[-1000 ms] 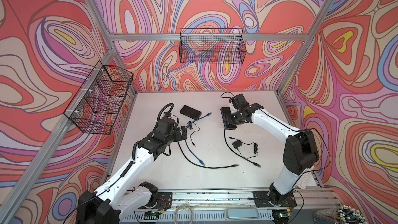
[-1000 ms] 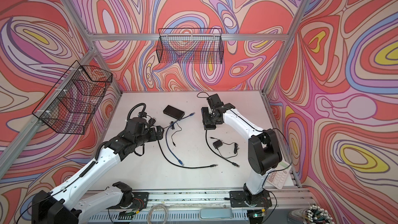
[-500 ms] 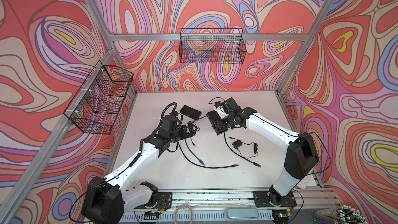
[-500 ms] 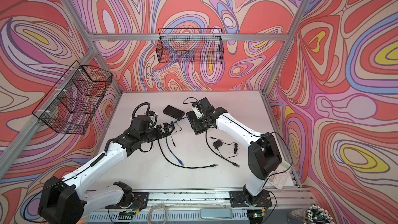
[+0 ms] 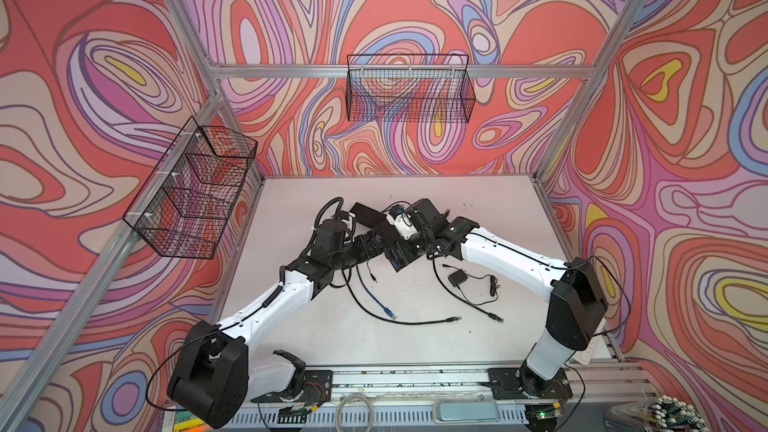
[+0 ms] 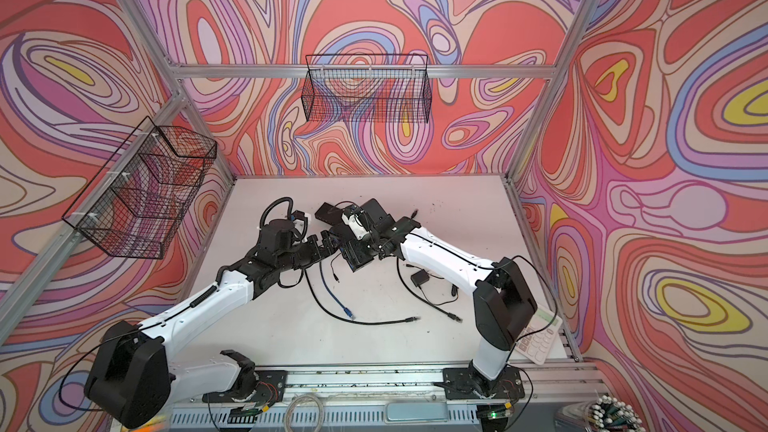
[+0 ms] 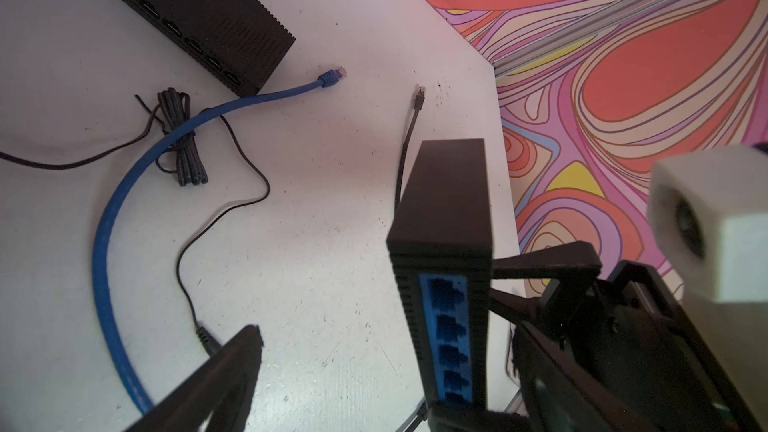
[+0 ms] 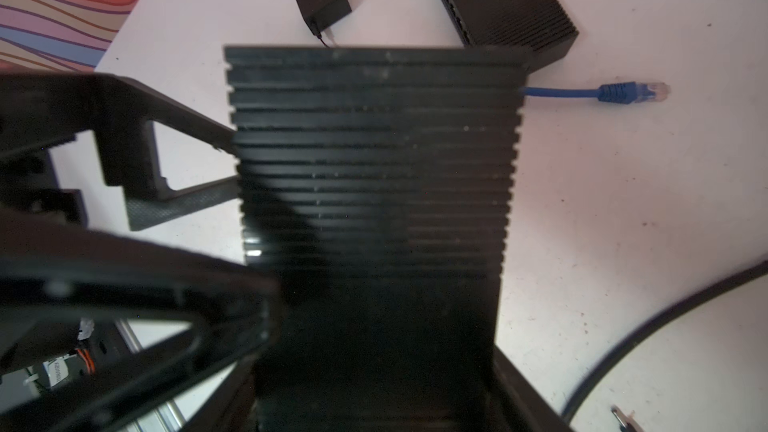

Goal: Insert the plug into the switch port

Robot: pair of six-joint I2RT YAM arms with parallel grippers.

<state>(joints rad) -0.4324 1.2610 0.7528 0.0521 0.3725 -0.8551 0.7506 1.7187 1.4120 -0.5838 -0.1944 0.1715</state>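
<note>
Two arms reach in from the front rail [image 5: 415, 380] toward the middle of your table [image 5: 415, 351]; nearest you, a black cable [image 5: 415, 322] curves across the white top, and the near end of the blue cable [image 5: 376, 297] rests just beside it; a little to the right lies the power adapter [image 5: 456, 278], its thin lead trailing toward you.

Further in, the two grippers meet; your right gripper [image 5: 409, 252] is clamped on the switch [image 7: 440, 209], gripping it across its ribbed body, so that the blue strip of ports [image 7: 449, 326] faces your left gripper [image 5: 376, 243]; that left gripper has its jaws spread wide with nothing in them; its fingers [image 8: 116, 118] point at the port side of the switch and come right up to its edge, though you cannot tell from these views whether they touch it.

Beyond the grippers, the blue plug [image 7: 332, 75] lies loose on the table, in neither gripper and apart from the held switch; it sits just beside the corner of a second switch [image 7: 187, 6], which lies flat; a black plug [image 7: 419, 95] lies near, apart from both; the blue cable crosses over a bundled dark lead [image 7: 183, 160].

Farthest from you, a side basket [image 5: 191, 193] hangs on the left wall and a back basket [image 5: 409, 93] on the rear wall.
</note>
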